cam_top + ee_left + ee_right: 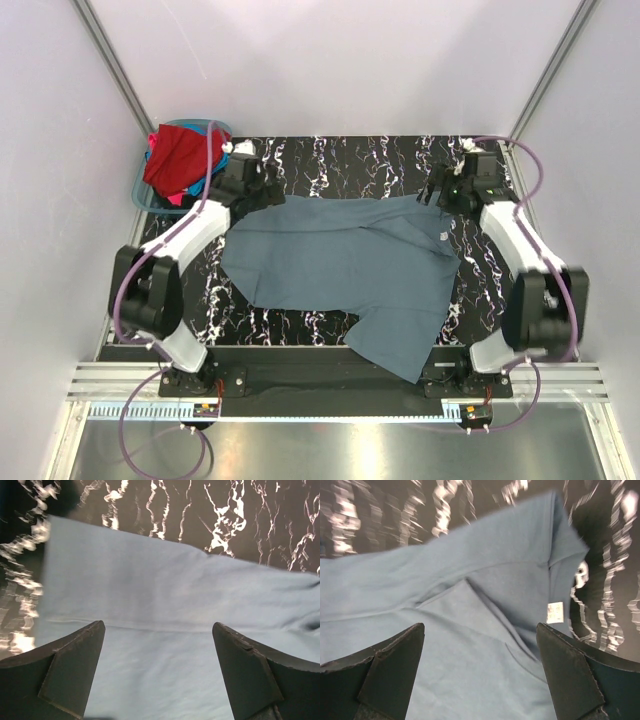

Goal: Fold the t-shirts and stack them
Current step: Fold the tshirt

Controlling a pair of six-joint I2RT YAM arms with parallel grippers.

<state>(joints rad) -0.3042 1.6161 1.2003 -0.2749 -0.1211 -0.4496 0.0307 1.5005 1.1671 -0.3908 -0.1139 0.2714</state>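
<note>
Slate grey-blue t-shirt (340, 270) lay spread across the black, white-veined table (330, 155), roughly centred between the two arms, with one lower corner trailing over the near edge toward the right arm's base. Cloth was mostly flat, with shallow diagonal folds on its right part and a small white label (554, 612) near that edge. Left gripper (157, 627) hung over the shirt's far-left corner, jaws spread wide, nothing between them. Right gripper (480, 627) sat over the far-right corner, jaws equally wide, gripping nothing. A red tee (178, 155), with bits of bright blue and pink beneath it, was heaped in the teal basket (145, 200) at the table's far-left corner.
</note>
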